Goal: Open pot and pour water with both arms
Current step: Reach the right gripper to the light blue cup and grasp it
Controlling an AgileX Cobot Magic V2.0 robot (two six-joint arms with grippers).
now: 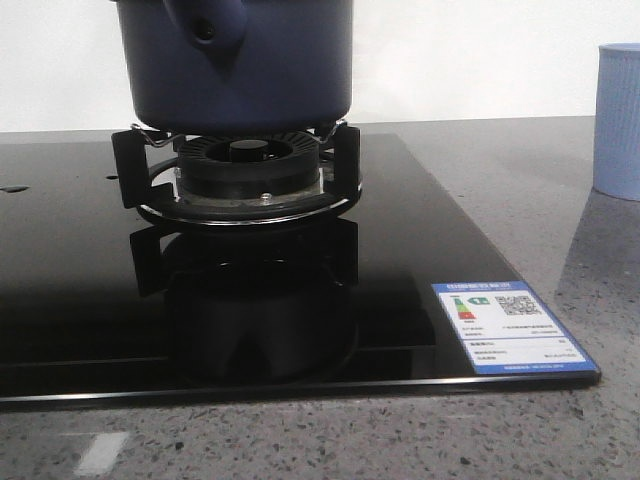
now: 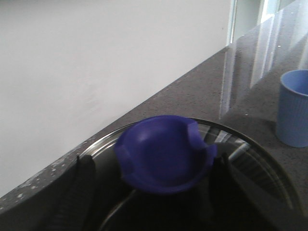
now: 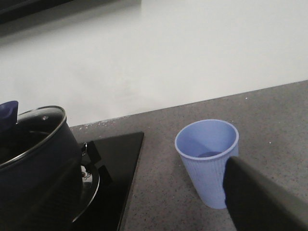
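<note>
Navy-blue, the pot [image 1: 235, 65] sits on the burner grate [image 1: 240, 170] of a black glass hob [image 1: 60, 300]. The left gripper [image 2: 154, 192] has its dark fingers [image 2: 79, 187] spread either side of the blue lid knob [image 2: 163, 154], seemingly touching it; a firm grasp cannot be confirmed. Both fingers of the right gripper show, near the pale blue ribbed cup [image 3: 209, 161] and well apart from the pot, spread wide open.

kitchen, gas hob [image 1: 240, 175], stone counter [image 1: 520, 180]

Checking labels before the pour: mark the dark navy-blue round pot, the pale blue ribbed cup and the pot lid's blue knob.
Dark navy-blue round pot [image 1: 270, 85], front view, side wall.
Pale blue ribbed cup [image 3: 204, 175], right wrist view, outer wall.
Blue lid knob [image 2: 161, 154], left wrist view, hollow top.
</note>
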